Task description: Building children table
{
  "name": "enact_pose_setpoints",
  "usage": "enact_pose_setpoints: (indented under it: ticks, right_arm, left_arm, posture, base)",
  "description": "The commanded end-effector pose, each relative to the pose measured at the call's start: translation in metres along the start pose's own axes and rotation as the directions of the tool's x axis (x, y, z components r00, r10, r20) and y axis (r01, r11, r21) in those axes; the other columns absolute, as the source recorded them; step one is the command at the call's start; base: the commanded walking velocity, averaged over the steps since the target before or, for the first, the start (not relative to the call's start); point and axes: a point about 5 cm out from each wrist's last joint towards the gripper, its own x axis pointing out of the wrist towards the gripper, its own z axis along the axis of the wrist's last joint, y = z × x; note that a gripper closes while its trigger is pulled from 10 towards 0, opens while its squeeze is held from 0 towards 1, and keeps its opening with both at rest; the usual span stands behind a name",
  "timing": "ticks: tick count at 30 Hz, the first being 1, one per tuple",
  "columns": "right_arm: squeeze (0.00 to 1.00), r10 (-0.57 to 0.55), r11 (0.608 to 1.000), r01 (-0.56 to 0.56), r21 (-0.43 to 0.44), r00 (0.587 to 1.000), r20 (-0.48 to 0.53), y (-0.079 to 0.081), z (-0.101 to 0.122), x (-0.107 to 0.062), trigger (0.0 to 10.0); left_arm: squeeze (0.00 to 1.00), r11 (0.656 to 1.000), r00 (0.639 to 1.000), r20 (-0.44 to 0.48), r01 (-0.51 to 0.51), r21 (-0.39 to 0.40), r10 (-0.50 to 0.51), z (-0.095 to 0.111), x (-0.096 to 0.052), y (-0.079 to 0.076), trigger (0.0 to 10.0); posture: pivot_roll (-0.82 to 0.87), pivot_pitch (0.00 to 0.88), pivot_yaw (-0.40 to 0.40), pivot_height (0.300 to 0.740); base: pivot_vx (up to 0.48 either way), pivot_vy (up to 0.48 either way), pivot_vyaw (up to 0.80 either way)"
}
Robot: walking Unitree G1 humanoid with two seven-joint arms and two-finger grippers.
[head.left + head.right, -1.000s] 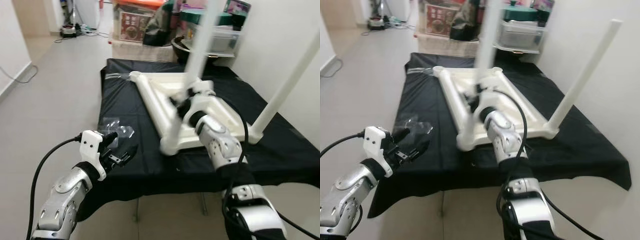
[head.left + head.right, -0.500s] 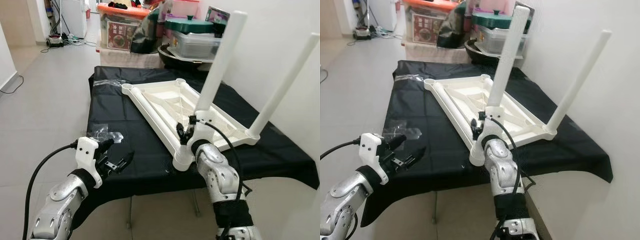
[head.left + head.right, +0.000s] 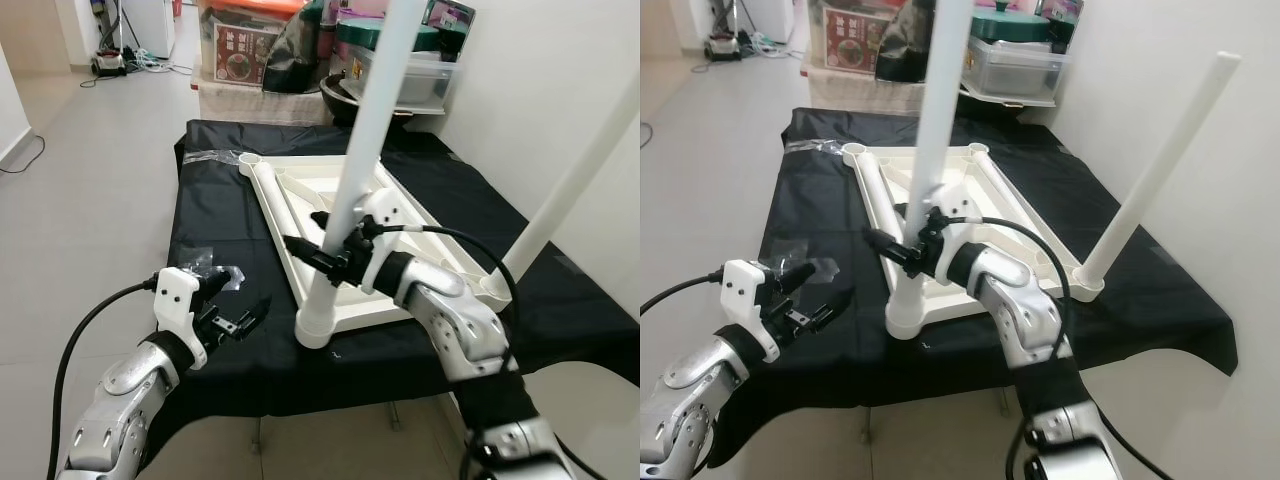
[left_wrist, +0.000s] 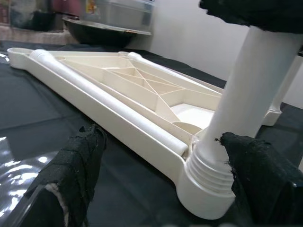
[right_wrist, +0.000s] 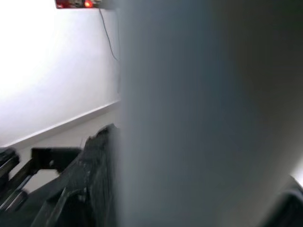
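A white children's table top (image 3: 300, 185) lies upside down on a black-covered table (image 3: 215, 215). One white leg (image 3: 365, 130) stands upright in the near corner socket (image 3: 313, 325). My right gripper (image 3: 315, 238) reaches in from the right and is shut on this leg low down; the leg (image 5: 199, 113) fills the space beside one black finger (image 5: 90, 179). A second leg (image 3: 580, 170) stands at the right corner. Another white tube (image 4: 94, 101) lies along the frame's edge. My left gripper (image 3: 240, 300) hovers open over the cloth, left of the socket, with its pads (image 4: 75, 165) wide apart.
A crumpled clear plastic bag (image 3: 215, 270) lies on the cloth by my left gripper. Storage boxes and a lidded pot (image 3: 390, 60) are stacked behind the table. A white wall (image 3: 560, 80) runs close along the right. Open tiled floor (image 3: 90, 170) lies to the left.
My right arm has swung in to the left, and its gripper now clasps the near leg from the side. The head camera has shifted. The left gripper stays open in about the same place.
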Motion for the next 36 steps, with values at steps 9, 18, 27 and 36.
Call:
enact_pose_setpoints:
  ticks: [9,18,27,36]
  right_arm:
    - [0.00,-0.741,0.640,0.764,0.078,0.641,-0.203,-0.068,-0.032,-0.023,0.0]
    - [0.00,-0.729,0.616,0.779,0.116,0.620,-0.289,-0.016,-0.057,-0.006,10.0]
    - [1.00,-0.501,0.832,0.500,0.240,0.863,-0.063,0.002,-0.020,0.015,10.0]
    - [0.00,0.023,0.999,-0.027,0.047,0.996,0.091,0.025,0.014,0.008,10.0]
  left_arm:
    - [0.00,1.000,1.000,-0.003,0.000,-0.019,0.000,-0.004,0.000,-0.003,10.0]
    - [0.00,1.000,1.000,-0.010,0.005,-0.019,-0.005,-0.003,-0.001,-0.001,10.0]
    - [0.00,1.000,1.000,-0.014,0.005,-0.020,-0.005,-0.004,-0.001,-0.001,10.0]
    - [0.00,1.000,1.000,-0.005,0.001,-0.024,-0.001,-0.004,0.001,-0.002,10.0]
  posture:
    - [0.16,0.000,-0.190,0.740]
    - [0.15,0.000,-0.172,0.740]
    - [0.16,0.000,-0.174,0.740]
    - [0.16,0.000,-0.189,0.740]
  base:
    - [0.000,0.000,0.00]
    - [0.000,0.000,0.00]
    - [0.000,0.000,0.00]
    - [0.000,0.000,0.00]
